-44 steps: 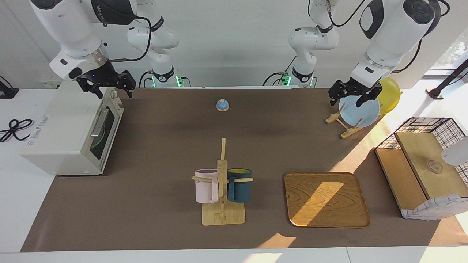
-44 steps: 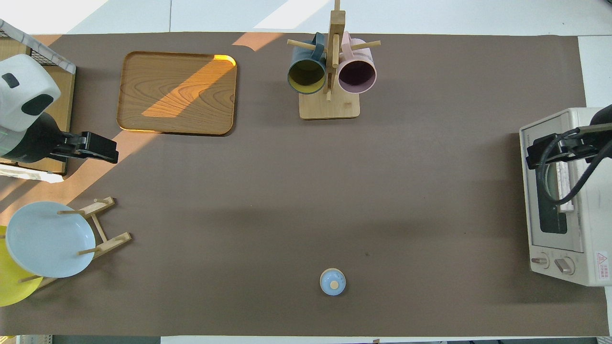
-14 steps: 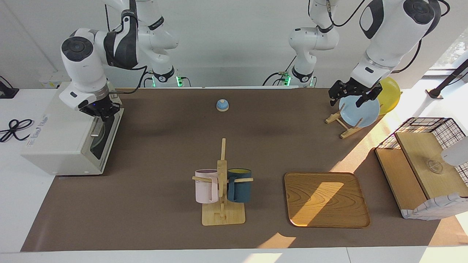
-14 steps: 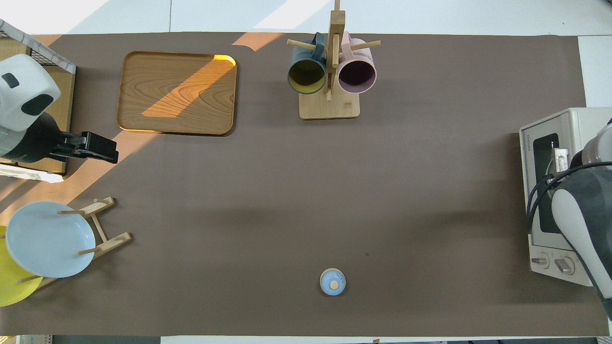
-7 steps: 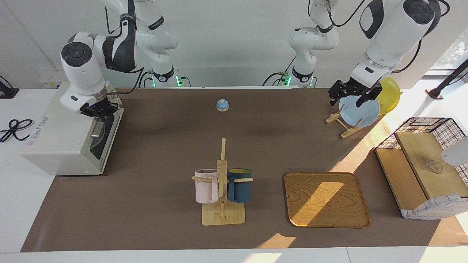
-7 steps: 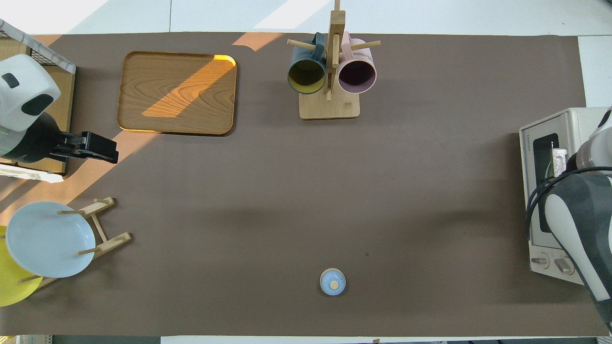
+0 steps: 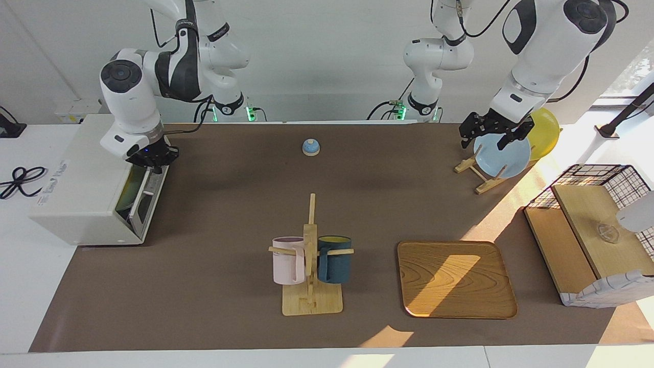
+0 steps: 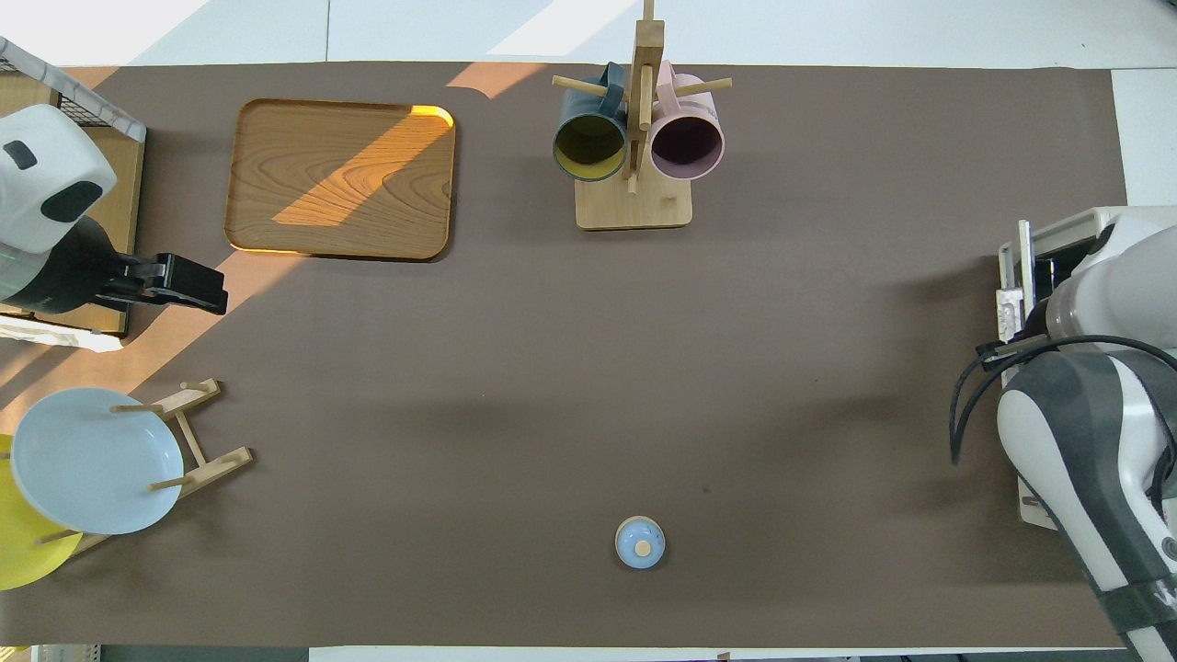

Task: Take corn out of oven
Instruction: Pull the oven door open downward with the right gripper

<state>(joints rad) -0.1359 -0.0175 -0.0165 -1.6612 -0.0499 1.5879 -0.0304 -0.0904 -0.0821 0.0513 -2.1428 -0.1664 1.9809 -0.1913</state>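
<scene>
Oven (image 7: 82,179) sits at the right arm's end of the table, its door (image 7: 145,200) tipped partly open. Through the gap only a pale yellow-green curved edge shows; the corn itself can't be made out, and the rest of the inside is hidden by the door and arm. Right gripper (image 7: 148,159) is at the top edge of the door by the handle; whether it is clamped or loose cannot be told, and in the overhead view the arm covers most of the oven. Left gripper (image 7: 488,137) hangs over the plates with its fingers spread apart, holding nothing, and that arm waits. One wooden tray (image 7: 456,278) shows bare wood with a sun patch. One mug rack (image 7: 310,301) holds two mugs, a pink mug (image 7: 287,260) and a dark blue mug (image 7: 334,259). One plate rack (image 7: 483,179) holds two plates, a light blue plate (image 7: 503,156) and a yellow plate (image 7: 545,133) that is partly hidden by the arm. One wire basket (image 7: 598,174) at the left arm's end holds wooden boards and is cut off at the frame edge. One small blue domed piece with a knob (image 7: 310,147) sits near the robots.
</scene>
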